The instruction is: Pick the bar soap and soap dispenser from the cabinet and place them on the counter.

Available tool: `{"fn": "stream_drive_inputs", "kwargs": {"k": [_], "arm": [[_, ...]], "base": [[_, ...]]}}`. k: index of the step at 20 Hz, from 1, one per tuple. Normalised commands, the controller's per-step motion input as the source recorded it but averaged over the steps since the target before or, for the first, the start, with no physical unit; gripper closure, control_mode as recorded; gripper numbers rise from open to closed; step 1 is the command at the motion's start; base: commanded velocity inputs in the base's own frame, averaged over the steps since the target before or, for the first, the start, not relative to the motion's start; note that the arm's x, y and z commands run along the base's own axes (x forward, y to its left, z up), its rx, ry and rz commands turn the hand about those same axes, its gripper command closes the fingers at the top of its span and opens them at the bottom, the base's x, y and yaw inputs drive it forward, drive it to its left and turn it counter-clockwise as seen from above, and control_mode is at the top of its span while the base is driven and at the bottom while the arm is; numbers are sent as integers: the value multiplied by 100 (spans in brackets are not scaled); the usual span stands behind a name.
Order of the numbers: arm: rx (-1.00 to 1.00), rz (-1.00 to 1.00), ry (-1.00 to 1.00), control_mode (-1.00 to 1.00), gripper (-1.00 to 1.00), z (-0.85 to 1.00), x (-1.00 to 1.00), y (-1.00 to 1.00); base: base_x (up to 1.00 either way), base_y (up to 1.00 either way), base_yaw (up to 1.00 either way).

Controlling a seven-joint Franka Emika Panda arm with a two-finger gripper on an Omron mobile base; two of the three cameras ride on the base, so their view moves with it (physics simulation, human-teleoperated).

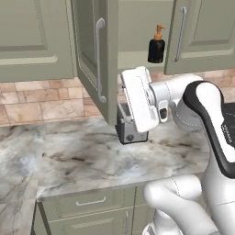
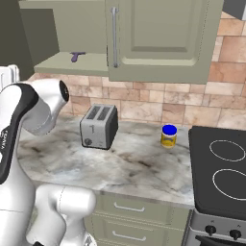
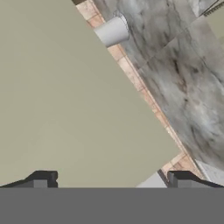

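The soap dispenser (image 1: 156, 45) was left on the shelf of the opened cabinet (image 1: 94, 59), nothing was yet placed on the counter (image 1: 92, 156) below, and the gripper (image 3: 109, 179) was spread wide, empty.

A kitchen, with olive wall cabinet (image 2: 158, 38), marbled counter (image 2: 129, 163), toaster (image 2: 99, 126), stovetop (image 2: 218, 168).

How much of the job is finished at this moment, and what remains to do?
Done: one door of the cabinet stands open. The soap dispenser is still on the shelf, and no soap lies on the counter beside the toaster. In hand: nothing; the gripper is open and empty, close to a green panel. Left: both items. I cannot make out the bar soap.
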Motion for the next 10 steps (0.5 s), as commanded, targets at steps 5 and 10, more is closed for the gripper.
{"fn": "stream_drive_inputs", "kwargs": {"k": [5,10], "arm": [[-1,0,5,-100,-100,-3,0,16],[-8,0,0,-100,-100,4,0,-24]], "base": [[0,0,0],[0,0,0]]}}
